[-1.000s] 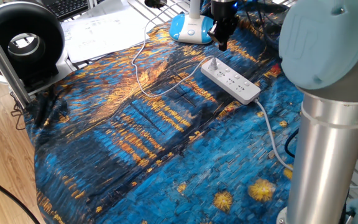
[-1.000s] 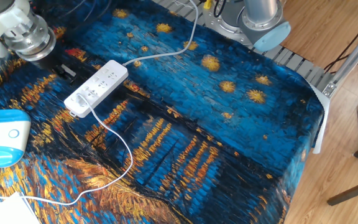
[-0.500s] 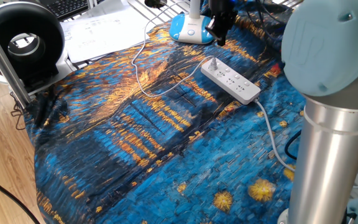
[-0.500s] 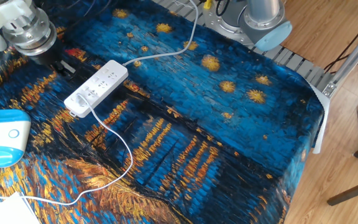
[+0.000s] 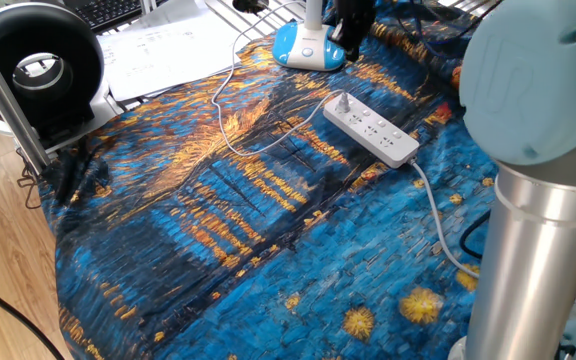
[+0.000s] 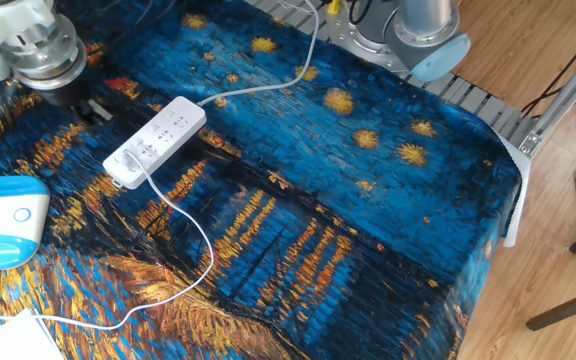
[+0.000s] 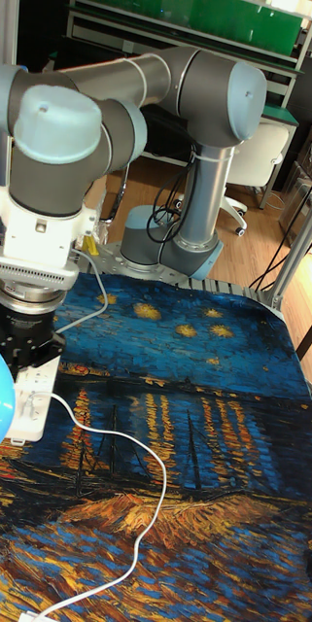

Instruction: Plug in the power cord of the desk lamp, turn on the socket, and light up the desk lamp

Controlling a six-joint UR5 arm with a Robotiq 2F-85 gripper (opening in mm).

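Observation:
The socket [image 5: 370, 131] lies across the starry blue cloth; it is a long white strip. The small white plug [image 5: 343, 101] sits in its end outlet nearest the lamp. From there the thin power cord [image 5: 230, 125] loops left and runs up past the desk lamp's blue and white base [image 5: 305, 46]. My gripper [image 5: 351, 42] hangs just right of that base, above and beyond the strip's plug end, touching nothing. Its dark fingers look shut. In the other fixed view the gripper [image 6: 90, 108] is up-left of the socket [image 6: 156, 139]. Whether the lamp is lit cannot be seen.
The strip's thick pale-grey cable [image 5: 436, 215] trails toward the arm's base [image 6: 413, 35]. A black round fan [image 5: 38, 70] and papers [image 5: 163, 45] lie beyond the cloth's left edge. A metal post [image 6: 553, 105] stands at the table corner.
The gripper has drawn up and back from above the strip's plug end toward the lamp base. The socket, plug and cord stay where they were.

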